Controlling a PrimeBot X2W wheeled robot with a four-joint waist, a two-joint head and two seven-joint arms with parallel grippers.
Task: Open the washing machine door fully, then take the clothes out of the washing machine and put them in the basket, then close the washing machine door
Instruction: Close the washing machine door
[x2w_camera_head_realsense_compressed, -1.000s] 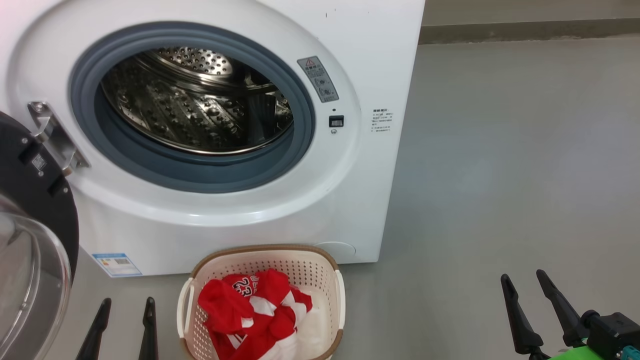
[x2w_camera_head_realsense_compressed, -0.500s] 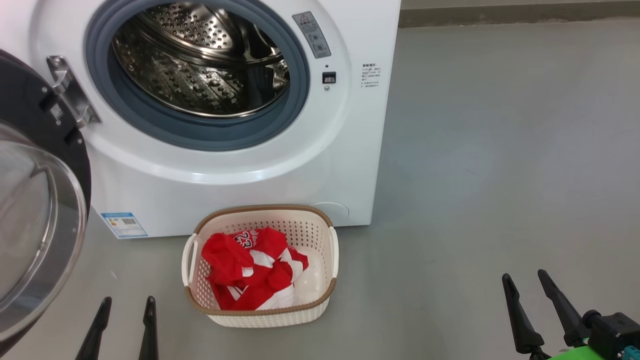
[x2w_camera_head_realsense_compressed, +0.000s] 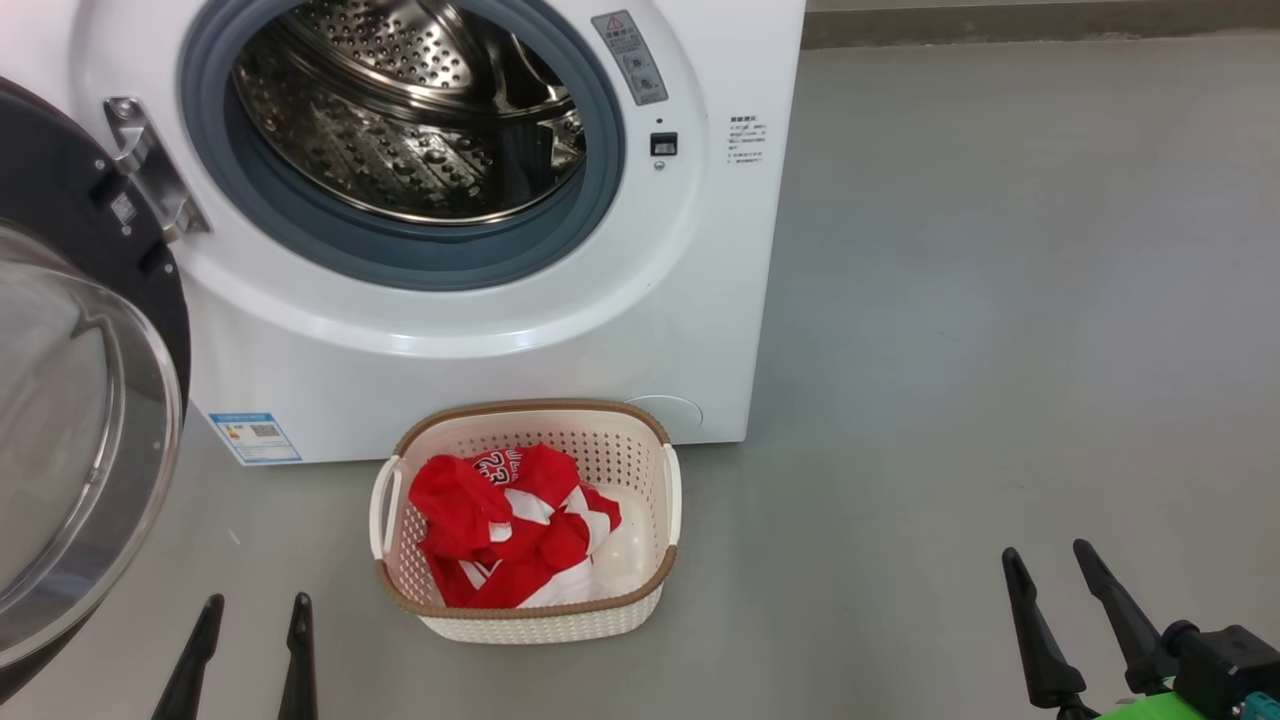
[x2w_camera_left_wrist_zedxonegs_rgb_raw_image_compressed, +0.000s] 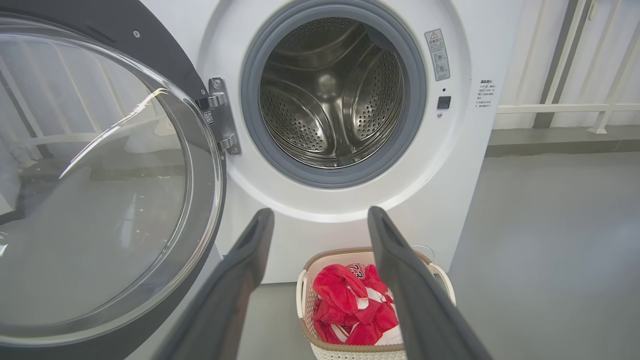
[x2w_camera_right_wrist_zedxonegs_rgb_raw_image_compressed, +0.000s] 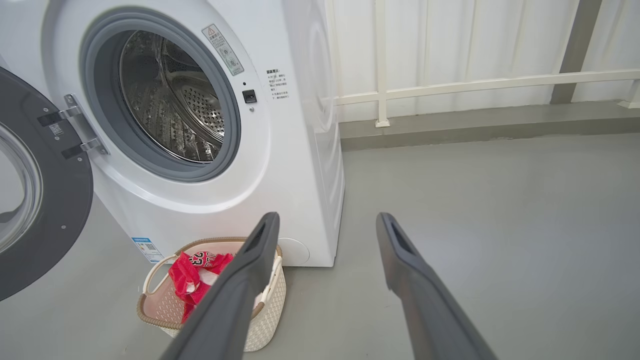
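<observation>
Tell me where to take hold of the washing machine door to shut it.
Probably the black rim of the washing machine door, at the edge farthest from the hinge, coming from the robot's left with the open left gripper. The bulging glass looks smooth and rounded, with no purchase.

One washing machine (x2w_camera_head_realsense_compressed: 480, 370), one door (x2w_camera_head_realsense_compressed: 80, 420), one basket (x2w_camera_head_realsense_compressed: 540, 625), two grippers (x2w_camera_head_realsense_compressed: 255, 600) (x2w_camera_head_realsense_compressed: 1046, 549).

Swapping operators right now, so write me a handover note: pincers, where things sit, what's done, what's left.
Left pincer: open, empty, near the swung-out door.
Right pincer: open, empty, over the floor to the right of the washing machine.
The clothes lie in the basket, which stands on the floor in front of the machine. The drum looks empty.
Done: door open, clothes in the basket.
Left: close the door.
</observation>
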